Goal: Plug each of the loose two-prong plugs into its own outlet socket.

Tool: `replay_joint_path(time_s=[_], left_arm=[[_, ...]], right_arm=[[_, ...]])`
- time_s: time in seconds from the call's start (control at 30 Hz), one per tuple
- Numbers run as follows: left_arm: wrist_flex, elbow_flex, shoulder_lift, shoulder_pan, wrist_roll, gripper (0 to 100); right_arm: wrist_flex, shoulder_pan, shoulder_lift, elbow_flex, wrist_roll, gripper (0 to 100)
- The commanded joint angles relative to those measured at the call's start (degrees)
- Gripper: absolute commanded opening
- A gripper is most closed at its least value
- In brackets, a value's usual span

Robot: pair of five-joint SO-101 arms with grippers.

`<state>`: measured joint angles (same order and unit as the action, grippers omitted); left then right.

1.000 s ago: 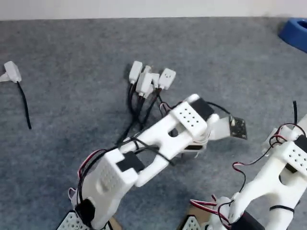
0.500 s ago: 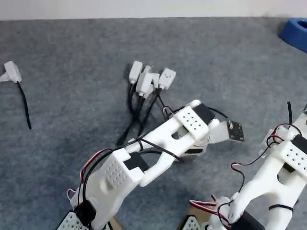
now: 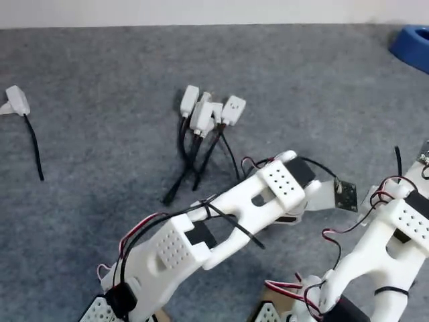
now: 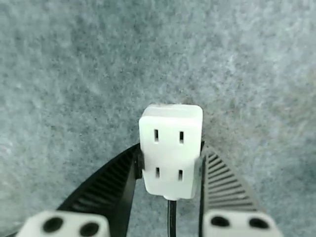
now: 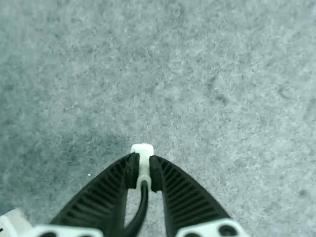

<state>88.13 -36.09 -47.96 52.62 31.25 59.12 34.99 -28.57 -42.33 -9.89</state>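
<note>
The left claw [image 4: 170, 165] is closed on the lower half of a white plastic socket block [image 4: 171, 140]. Its two black ribbed fingers press the block's sides, and the face with two pairs of slots is turned towards the wrist camera. A thin black cord [image 4: 171, 217] leaves the block between the fingers.

The right claw [image 5: 142, 173] is nearly shut, pinching a small white two-prong plug [image 5: 142, 154] edge-on. The plug's prongs cannot be made out.

In the high view, the left arm [image 3: 228, 215] reaches from the lower left to right of centre. The right arm [image 3: 395, 235] stands at the lower right, close beside it.

The step in hand appears to be setting the held block down on the table. To mate the held plug with the block later:
- Turn the block's slotted face towards the plug.
- Square the prongs to one slot pair.
- Press straight along the slot axis, with the left claw bracing the block.
- Neither cord should snag.

More white plugs and sockets on black cords lie in a cluster [image 3: 208, 111] at upper centre of the grey felt surface [image 3: 100, 201]. A lone white plug [image 3: 15, 100] lies at the far left edge, and a blue rimmed object [image 3: 412, 41] sits in the upper right corner.
</note>
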Motion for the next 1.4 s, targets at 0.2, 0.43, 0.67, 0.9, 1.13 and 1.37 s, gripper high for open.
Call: replay_joint_path(time_s=[0.2, 0.43, 0.67, 0.9, 1.13, 1.37], left_arm=[[0.6, 4.1, 0.4, -5.6, -5.0, 8], [2.5, 4.1, 0.4, -9.4, -4.7, 12], [3.9, 4.0, 0.6, -14.3, -2.8, 14], [5.7, 4.0, 0.3, -15.7, 0.1, 19], [8.3, 1.4, 0.7, -17.1, 1.6, 19], [12.7, -9.5, 0.7, -19.3, 1.3, 19]], right_arm=[[-0.7, -0.8, -0.7, 0.4, -1.1, 0.6], [-0.6, -0.8, -0.7, 0.4, -1.1, 0.6], [-0.6, -1.3, -0.7, 0.4, -1.1, 0.6], [-0.4, -2.3, -0.7, 0.3, -1.1, 0.6], [-0.4, -2.6, -0.7, 0.3, -1.1, 0.6], [-0.4, -5.1, -0.3, 0.3, -1.1, 0.6]])
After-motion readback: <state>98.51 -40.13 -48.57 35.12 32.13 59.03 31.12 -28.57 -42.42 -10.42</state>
